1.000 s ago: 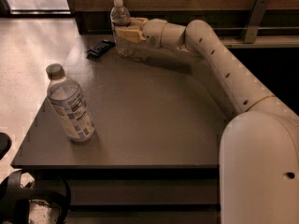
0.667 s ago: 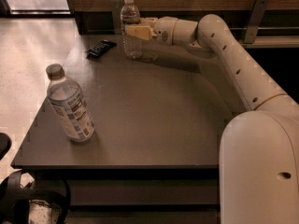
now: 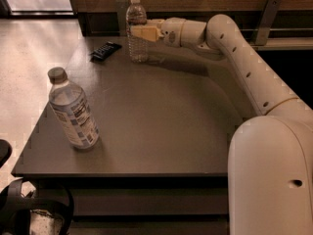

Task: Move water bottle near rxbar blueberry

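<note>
Water bottle [image 3: 138, 50]: you will see it standing upright just to the right of the rxbar blueberry [image 3: 105, 51], with a small gap of bare surface between them. It is slim, clear and ribbed, with a white cap and a narrow label band high on the body. Whether its base is resting on the tabletop [image 3: 171, 126] or is a touch above it, you cannot tell.
Rxbar blueberry: a small, flat, dark rectangular wrapper with pale lettering, lying at an angle near the far edge.
Gripper [image 3: 139, 32]: it reaches in from the right of the rxbar blueberry and is clamped on the upper part of the water bottle. One pale yellowish pad is pressed flat against the bottle's side.
Arm [image 3: 234, 53]: smooth, cream-coloured, rounded segments, stretching away to the right of the rxbar blueberry and then toward the near edge.
Second bottle [image 3: 73, 112]: wider and smooth-walled, with a grey cap and a large white-and-blue label. It stands well apart from the rxbar blueberry, nearer the front left corner, and is upright.
Tabletop: a dark, matte, flat slab with squared edges. It carries both bottles and the bar.
</note>
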Controlling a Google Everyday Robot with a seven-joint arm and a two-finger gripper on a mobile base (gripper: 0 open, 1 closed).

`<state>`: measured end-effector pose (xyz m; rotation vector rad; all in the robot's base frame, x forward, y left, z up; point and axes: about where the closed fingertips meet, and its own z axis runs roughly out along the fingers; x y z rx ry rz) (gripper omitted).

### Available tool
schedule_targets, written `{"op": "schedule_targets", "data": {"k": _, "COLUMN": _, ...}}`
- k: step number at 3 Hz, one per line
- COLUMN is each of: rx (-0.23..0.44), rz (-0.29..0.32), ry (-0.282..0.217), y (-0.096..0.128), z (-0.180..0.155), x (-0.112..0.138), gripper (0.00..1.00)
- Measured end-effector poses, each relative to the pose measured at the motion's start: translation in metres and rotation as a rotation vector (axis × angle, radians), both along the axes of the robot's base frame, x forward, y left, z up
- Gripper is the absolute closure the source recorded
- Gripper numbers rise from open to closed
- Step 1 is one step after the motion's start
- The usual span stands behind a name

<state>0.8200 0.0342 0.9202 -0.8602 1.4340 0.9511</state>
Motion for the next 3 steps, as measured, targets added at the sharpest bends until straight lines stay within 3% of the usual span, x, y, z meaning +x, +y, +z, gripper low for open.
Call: {"op": "schedule_targets", "data": {"k": 3, "rx": -0.05, "rz": -0.037, "ry": -0.085, "y": 0.0142, "z": 0.0078, "x": 0.0096, "gripper": 1.0}}
